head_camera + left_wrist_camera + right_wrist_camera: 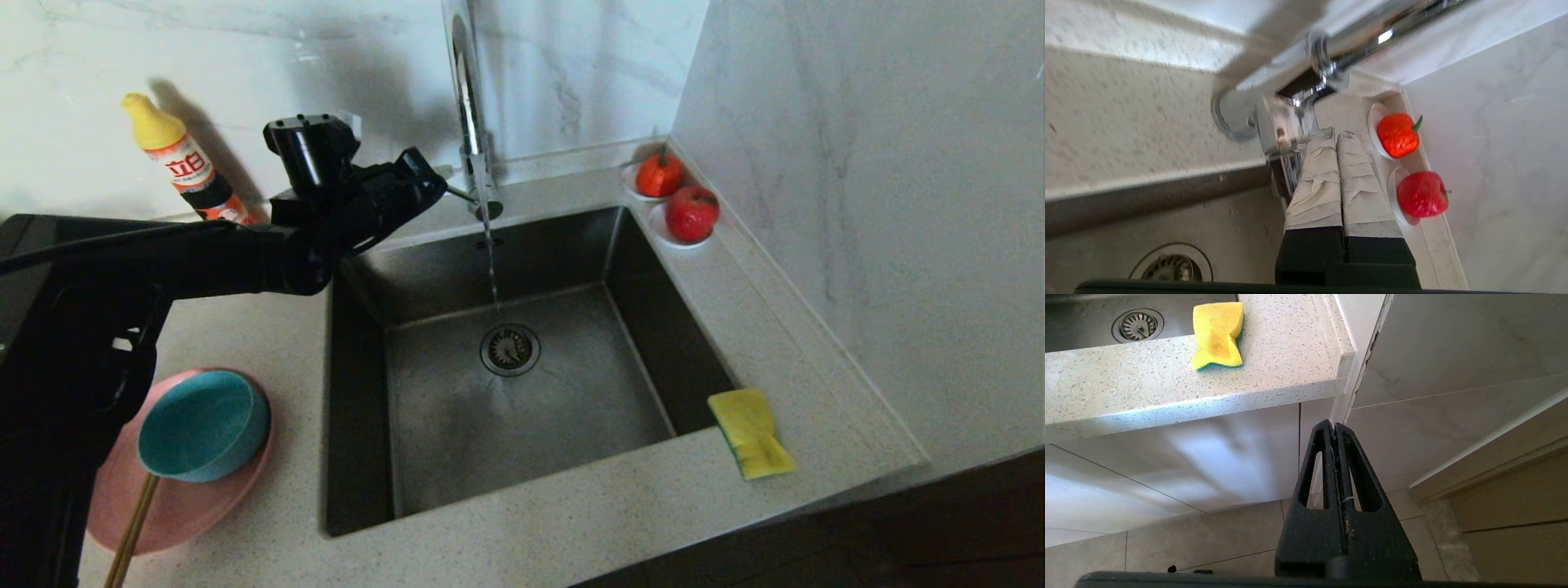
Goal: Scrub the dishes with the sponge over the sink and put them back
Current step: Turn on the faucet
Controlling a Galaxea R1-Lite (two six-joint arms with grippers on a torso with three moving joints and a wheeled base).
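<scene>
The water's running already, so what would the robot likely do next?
Probably pull the shut left gripper back from the tap and go for the bowl on the plate; the sponge lies untouched on the counter.

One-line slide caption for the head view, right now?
Left claw, shut, beside the running chrome tap over the steel sink; yellow sponge waits on the counter.

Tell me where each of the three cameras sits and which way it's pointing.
Head: above, looking down at the sink; left arm shows, left gripper by the tap.
Left wrist: behind shut fingers, facing the tap base and fruit.
Right wrist: below the counter, right gripper shut, looking up at the sponge.
Head and right wrist share the sponge and drain.
</scene>
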